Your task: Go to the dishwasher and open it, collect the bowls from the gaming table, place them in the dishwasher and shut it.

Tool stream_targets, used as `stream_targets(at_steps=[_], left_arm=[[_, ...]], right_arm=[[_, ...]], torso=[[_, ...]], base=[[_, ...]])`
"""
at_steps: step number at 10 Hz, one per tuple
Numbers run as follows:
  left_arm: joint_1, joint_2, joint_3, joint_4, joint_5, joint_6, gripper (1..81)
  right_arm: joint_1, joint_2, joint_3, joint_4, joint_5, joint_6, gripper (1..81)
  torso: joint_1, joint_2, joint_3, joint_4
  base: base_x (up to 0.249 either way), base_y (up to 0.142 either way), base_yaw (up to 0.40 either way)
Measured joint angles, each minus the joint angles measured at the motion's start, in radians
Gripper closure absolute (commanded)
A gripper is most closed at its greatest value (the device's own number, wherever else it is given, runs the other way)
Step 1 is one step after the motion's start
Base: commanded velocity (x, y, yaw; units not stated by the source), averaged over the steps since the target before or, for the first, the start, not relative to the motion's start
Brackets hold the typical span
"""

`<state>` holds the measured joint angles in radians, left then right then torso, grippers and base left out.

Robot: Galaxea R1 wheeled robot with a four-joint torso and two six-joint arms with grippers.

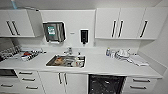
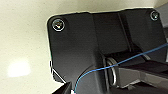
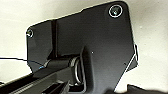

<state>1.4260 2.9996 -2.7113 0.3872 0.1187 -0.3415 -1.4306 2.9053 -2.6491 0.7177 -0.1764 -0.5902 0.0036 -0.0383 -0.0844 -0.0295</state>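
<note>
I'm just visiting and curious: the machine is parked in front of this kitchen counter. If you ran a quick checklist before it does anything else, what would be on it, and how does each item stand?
1. Facing the dishwasher: ok, it sits low in the head view, under the counter, right of the sink.
2. Dishwasher open: ok, a dark interior with racks shows where a steel front would be.
3. Where its door hangs: cannot tell, it is cut off by the picture's lower edge.
4. Bowl held in a claw: cannot tell, the wrist views show robot parts over pale floor.
5. Counter above not overhanging: ok, the dishes sit well back from the edge.
</note>
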Motion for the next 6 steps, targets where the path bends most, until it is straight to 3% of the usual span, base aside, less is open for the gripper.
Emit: stream_targets(at_steps=[6], left_arm=[[0.004,-0.002,0.000,0.000,-0.001,-0.003,1.0]], right_arm=[[-0.037,0.042,-0.042,-0.028,0.031,0.001,1.0]], torso=[[0.000,0.000,0.000,0.000]], base=[[0.000,0.000,0.298]])
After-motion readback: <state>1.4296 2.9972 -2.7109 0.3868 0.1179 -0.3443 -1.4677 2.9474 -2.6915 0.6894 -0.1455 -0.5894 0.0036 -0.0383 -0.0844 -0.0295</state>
